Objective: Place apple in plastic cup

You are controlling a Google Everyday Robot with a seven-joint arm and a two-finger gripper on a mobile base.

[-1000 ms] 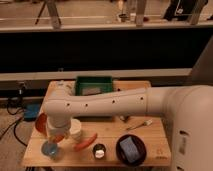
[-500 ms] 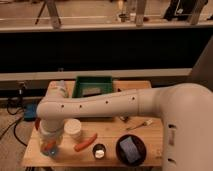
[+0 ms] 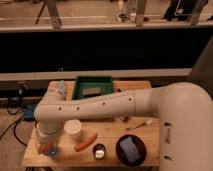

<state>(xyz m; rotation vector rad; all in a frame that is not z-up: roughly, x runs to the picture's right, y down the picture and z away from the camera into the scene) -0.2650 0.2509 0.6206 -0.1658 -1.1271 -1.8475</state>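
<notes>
My gripper [image 3: 47, 140] hangs at the end of the white arm over the front-left corner of the wooden table [image 3: 112, 131]. Directly under it stands the light-blue plastic cup [image 3: 53, 150], partly hidden by the gripper. A small orange-red patch, the apple [image 3: 47, 147], shows at the cup's mouth just below the gripper. I cannot tell whether the apple is held or lies in the cup.
A white cup [image 3: 74, 128] stands just right of the gripper. An orange-red carrot-like piece [image 3: 85, 142], a small metal cup [image 3: 99, 151] and a dark bowl [image 3: 131, 149] lie along the front. A green tray [image 3: 93, 86] and a bottle [image 3: 61, 90] stand at the back.
The arm's end has shifted a little left over the light-blue cup, covering most of it. The other things on the table have not moved.
</notes>
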